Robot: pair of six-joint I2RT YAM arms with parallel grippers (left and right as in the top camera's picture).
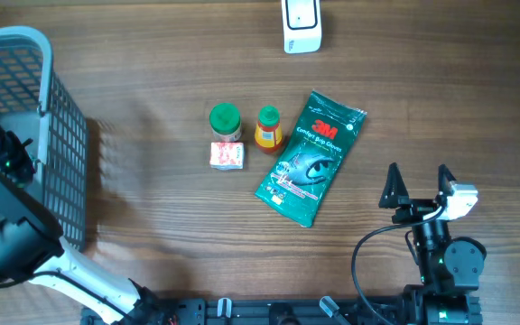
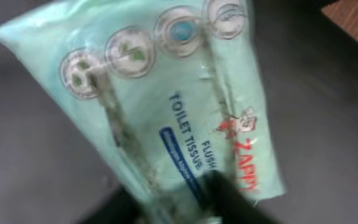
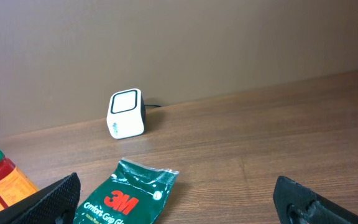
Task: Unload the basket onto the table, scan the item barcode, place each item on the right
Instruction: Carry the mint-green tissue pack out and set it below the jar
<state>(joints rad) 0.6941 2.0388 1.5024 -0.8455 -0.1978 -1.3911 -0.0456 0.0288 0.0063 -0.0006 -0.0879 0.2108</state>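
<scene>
The dark green packet (image 1: 311,159) near the white scanner (image 1: 301,25) reads "3M Comfort Grip Gloves"; the pale green pack (image 2: 166,106) reads "TOILET TISSUE" and "ZAPPY".

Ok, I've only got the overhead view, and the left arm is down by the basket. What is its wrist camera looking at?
Observer: A pale green pack printed Zappy flushable toilet tissue fills the left wrist view.
Operator: Is it gripped?
Observer: One dark finger overlaps the pack's lower end. I cannot tell whether it is clamped.
Operator: Which way does the scanner face?
Observer: In the right wrist view its square window faces that camera, across the 3M gloves packet.
</scene>
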